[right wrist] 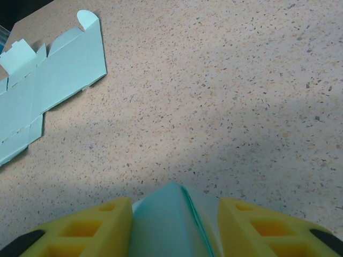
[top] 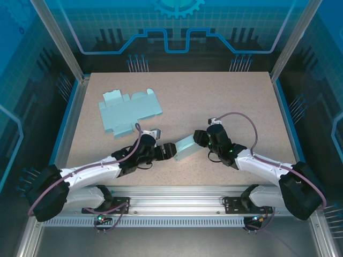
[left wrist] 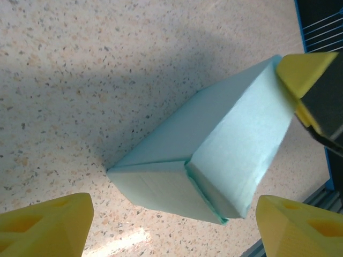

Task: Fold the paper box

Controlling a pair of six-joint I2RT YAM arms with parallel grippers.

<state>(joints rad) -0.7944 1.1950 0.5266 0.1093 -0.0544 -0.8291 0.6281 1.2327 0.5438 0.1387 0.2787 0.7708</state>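
Left wrist view: left pincer [left wrist: 171, 230] gaping, clear of folded box [left wrist: 177, 134] lying mid surface [left wrist: 64, 80]; right pincer [right wrist: 174, 214] alone clamps its right end, so end flap [left wrist: 244, 144] may spring open or box pivot.

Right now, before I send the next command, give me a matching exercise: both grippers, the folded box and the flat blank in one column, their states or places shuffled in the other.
Things:
1. left gripper
2. right gripper
3. folded box
4. flat blank

States or places:
A. lies spread out on the far left part of the table
B. shut on the folded box
C. open, facing the box's end without touching it
D. gripped at one end, near the table's middle

Pairs: 1-C, 2-B, 3-D, 4-A
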